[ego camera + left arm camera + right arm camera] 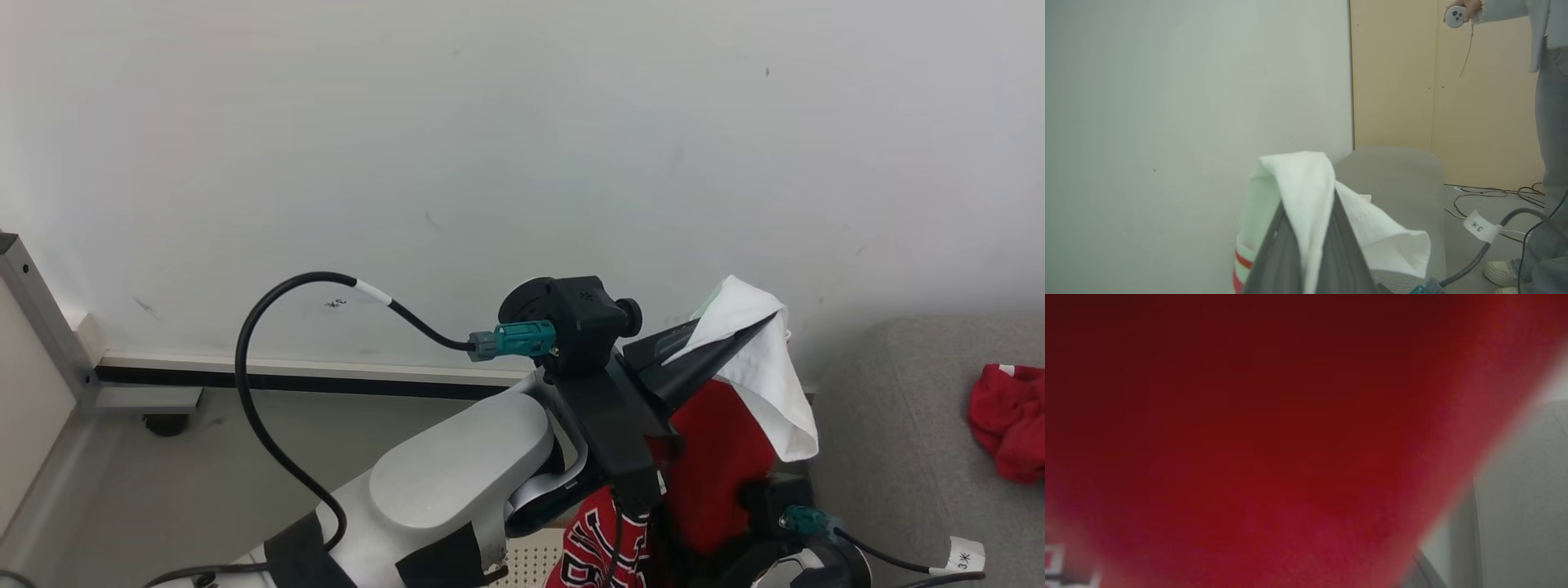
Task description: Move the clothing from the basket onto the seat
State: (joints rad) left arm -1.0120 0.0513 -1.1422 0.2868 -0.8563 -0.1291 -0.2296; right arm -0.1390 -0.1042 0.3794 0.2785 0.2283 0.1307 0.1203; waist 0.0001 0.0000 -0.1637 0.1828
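Left gripper [735, 347]: clenched on the white panel of a red garment [718, 465], which you are holding up in the air; the white cloth folds over the fingertips and the red body hangs below them.
Right gripper: its jaws stand wide. You cannot tell from the pictures whether it holds anything, since red cloth lies right against its camera.
Garment on the seat: one red piece [1008, 433] already lies crumpled on the seat [890, 408], at the right of the head view.
Basket [531, 563]: only a bit of its perforated side shows at the bottom edge, under the arm. The hanging garment's lower end, with the lettering, sits near it and may not be clear of the rim.
Seat position: to the right of your held garment, just beside it in the head view.
Step in hand: passing the lifted garment to the right gripper.
How to do it well: raise it enough that the tail clears the rim, then swing right until the cloth hangs over the cushion, not its edge. Before that, close the right gripper on the draped cloth. Let go with the left gripper as the right one takes the cloth.
Person [1549, 134]: someone stands beyond the far end of the seat holding a controller [1455, 16]; keep the swing short of them.
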